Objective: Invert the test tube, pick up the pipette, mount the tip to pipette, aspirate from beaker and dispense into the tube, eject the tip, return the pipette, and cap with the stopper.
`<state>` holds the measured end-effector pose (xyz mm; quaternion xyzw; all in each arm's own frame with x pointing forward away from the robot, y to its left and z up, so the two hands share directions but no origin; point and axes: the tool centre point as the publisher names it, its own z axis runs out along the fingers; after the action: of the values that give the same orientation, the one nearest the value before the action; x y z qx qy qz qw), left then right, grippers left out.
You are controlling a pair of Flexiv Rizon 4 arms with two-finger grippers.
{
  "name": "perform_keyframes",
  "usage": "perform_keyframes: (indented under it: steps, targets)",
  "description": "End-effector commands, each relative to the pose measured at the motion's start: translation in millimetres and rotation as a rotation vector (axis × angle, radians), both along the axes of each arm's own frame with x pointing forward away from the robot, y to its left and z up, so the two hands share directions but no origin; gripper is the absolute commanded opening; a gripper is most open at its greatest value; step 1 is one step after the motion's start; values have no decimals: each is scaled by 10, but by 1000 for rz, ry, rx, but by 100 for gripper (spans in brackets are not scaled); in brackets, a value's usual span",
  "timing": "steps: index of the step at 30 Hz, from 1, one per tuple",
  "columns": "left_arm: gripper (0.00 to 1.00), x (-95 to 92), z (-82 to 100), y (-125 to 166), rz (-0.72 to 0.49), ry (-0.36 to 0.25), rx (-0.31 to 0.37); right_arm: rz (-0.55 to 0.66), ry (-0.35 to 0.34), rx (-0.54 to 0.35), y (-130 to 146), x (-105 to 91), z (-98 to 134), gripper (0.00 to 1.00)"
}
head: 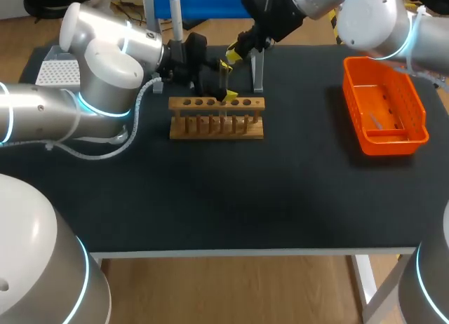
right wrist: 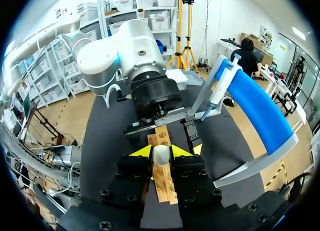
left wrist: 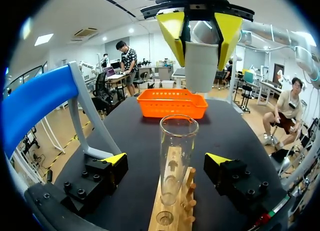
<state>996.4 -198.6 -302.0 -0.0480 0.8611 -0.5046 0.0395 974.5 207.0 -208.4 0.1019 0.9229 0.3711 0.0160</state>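
A clear test tube (left wrist: 176, 156) stands upright, mouth up, in the wooden rack (head: 217, 119). My left gripper (left wrist: 167, 160) is open, with one yellow tip on each side of the tube and neither touching it. My right gripper (right wrist: 161, 151) is shut on a white stopper (right wrist: 161, 155). In the left wrist view that stopper (left wrist: 201, 63) hangs a little above the tube's mouth, slightly off to one side. In the head view both grippers, left (head: 227, 81) and right (head: 233, 55), sit over the rack's back edge. The pipette (right wrist: 222, 83) hangs on the blue stand (right wrist: 262, 113).
An orange basket (head: 384, 110) sits at the table's right side. A white tip box (head: 56, 73) stands at the back left, behind my left arm. The blue stand (head: 203, 3) is at the back, just behind the rack.
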Motion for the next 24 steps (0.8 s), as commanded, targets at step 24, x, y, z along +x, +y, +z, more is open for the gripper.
perform_keyframes:
  steps: [24]
  targets:
    - [100, -2, -7, 0, 1, -2, -3, -19, 17, 4, 129, 136, -141, 0]
